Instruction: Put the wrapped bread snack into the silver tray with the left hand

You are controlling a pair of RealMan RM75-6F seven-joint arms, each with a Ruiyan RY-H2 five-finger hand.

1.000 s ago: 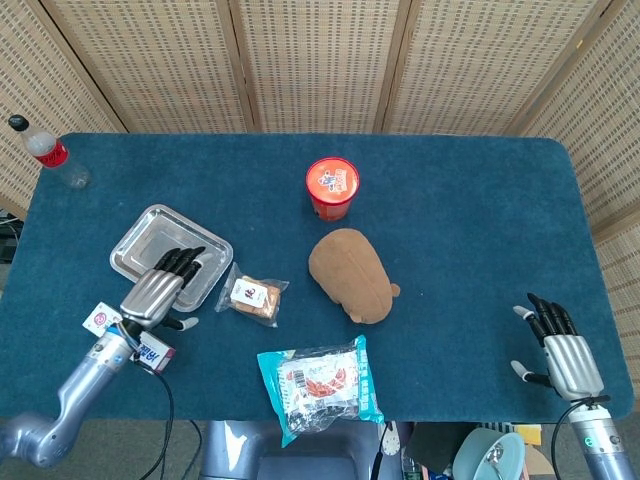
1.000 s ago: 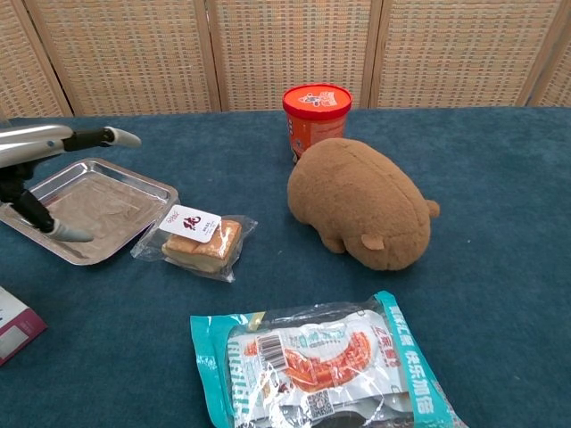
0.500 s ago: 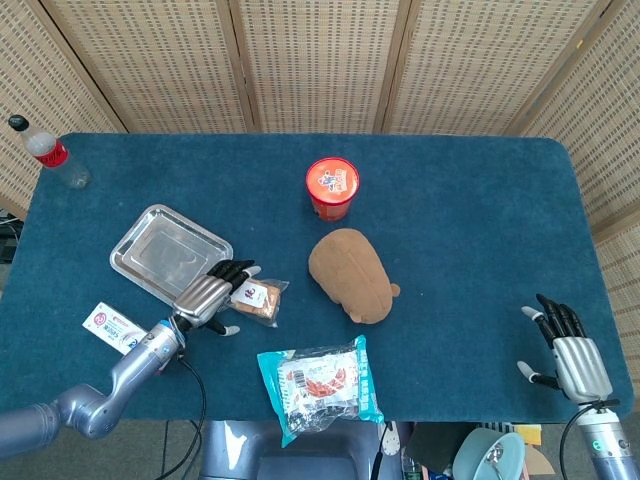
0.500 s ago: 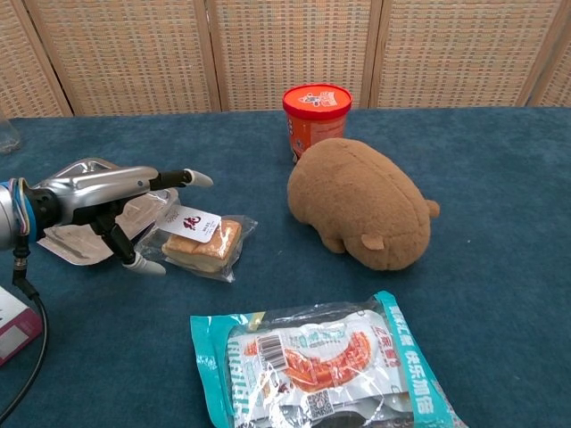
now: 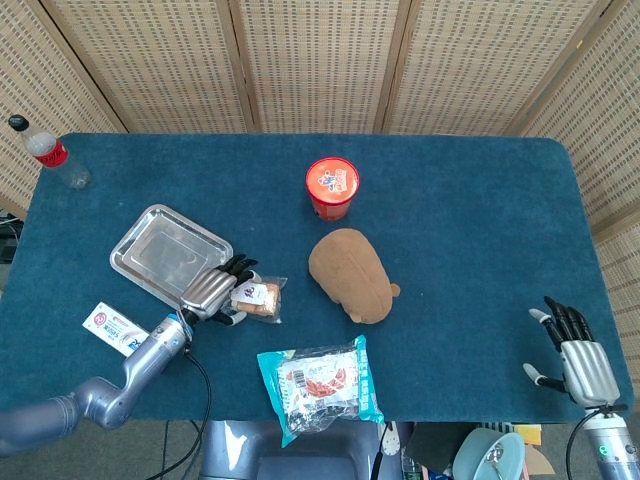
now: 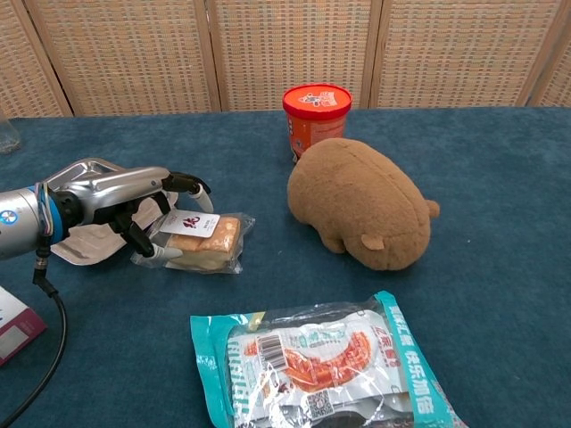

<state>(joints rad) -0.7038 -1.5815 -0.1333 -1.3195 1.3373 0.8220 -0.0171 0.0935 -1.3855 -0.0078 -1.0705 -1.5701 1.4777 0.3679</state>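
Gripping: my left hand [image 6: 125, 201] closes fingers on wrapped bread snack [image 6: 201, 241], still on tabletop.
Tray: silver tray [image 5: 160, 250] just behind hand.
Room: bare cloth btwn snack & plush toy [image 6: 361, 203].
Right hand [image 5: 578, 350]: fingers spread, holding nothing, nr table edge.

A brown plush toy [image 5: 350, 274] lies between a red cup [image 5: 332, 187] and a teal snack packet [image 5: 320, 388].
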